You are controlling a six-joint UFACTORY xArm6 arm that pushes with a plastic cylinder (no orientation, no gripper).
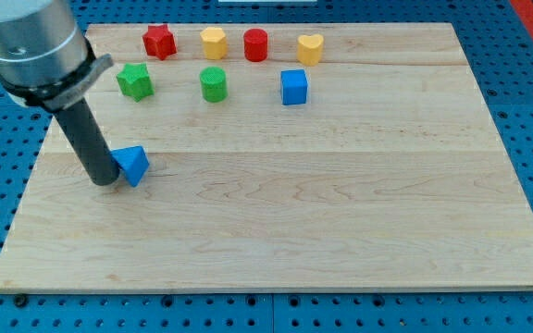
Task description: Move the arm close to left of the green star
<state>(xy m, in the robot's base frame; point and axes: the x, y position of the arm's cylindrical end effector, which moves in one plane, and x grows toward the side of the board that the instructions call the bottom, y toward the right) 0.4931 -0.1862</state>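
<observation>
The green star (135, 81) lies near the view's top left of the wooden board (340, 213). My tip (105, 181) rests on the board well below the star and slightly to its left. It touches the left side of a blue triangular block (134, 165). The rod rises from the tip up toward the view's top left corner.
Along the view's top stand a red star (159, 42), a yellow hexagon block (214, 42), a red cylinder (255, 44) and a yellow heart (310, 48). Below them are a green cylinder (213, 84) and a blue cube (293, 87).
</observation>
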